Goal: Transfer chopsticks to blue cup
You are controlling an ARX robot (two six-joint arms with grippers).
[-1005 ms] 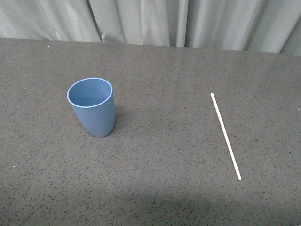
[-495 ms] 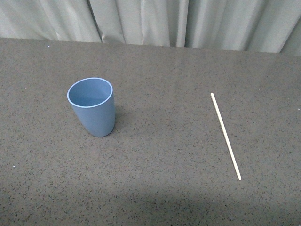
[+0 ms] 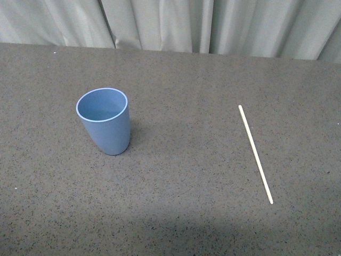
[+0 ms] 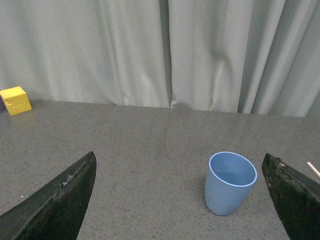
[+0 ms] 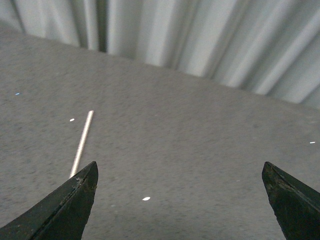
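The blue cup [image 3: 105, 121] stands upright and empty on the left of the grey table. The chopstick [image 3: 255, 153], one thin cream stick, lies flat on the right, far from the cup. Neither gripper shows in the front view. In the left wrist view my left gripper [image 4: 182, 187] is open and empty; the cup [image 4: 230, 182] stands ahead of it, near one fingertip [image 4: 292, 192]. In the right wrist view my right gripper [image 5: 180, 190] is open and empty; the chopstick [image 5: 82, 143] lies ahead, its near end hidden behind one fingertip [image 5: 70, 202].
Pale curtains [image 3: 170, 24] hang behind the table's far edge. A yellow block [image 4: 15, 100] sits at the back of the table in the left wrist view. Small white specks [image 5: 146, 198] lie on the surface in the right wrist view.
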